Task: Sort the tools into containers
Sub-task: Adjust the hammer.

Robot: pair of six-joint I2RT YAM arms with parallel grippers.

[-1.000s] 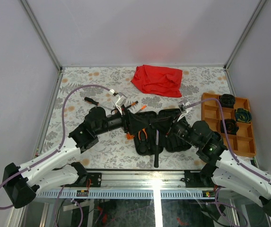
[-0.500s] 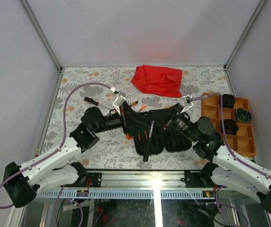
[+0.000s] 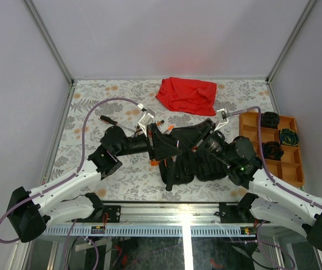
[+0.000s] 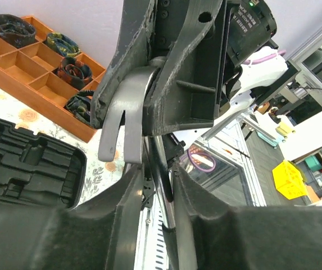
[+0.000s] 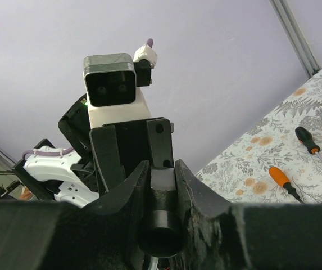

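Note:
A hammer (image 3: pixel 172 169) is held up between both arms above the open black case (image 3: pixel 205 163), its black handle slanting toward the near edge. My right gripper (image 3: pixel 200 145) is shut on the hammer's head. In the right wrist view the dark round face (image 5: pixel 161 225) fills the gap between the fingers. The left wrist view shows the grey steel claw (image 4: pixel 121 124). My left gripper (image 3: pixel 159 140) is shut on the shaft just below the head, seen as a thin dark bar (image 4: pixel 162 180) between the fingers. The orange tray (image 3: pixel 250 135) stands at the right.
A black-handled screwdriver (image 3: pixel 108 120) lies at the left and two orange-handled ones (image 3: pixel 163 125) behind the case. A red cloth (image 3: pixel 186 94) sits at the back. Dark coiled items (image 3: pixel 270 119) fill some tray compartments. Grey walls close in both sides.
The hammer has swung left, its handle end drawing in from the near edge. The left gripper rose to the shaft and closed on it; the right gripper lifted and moved back with the head.

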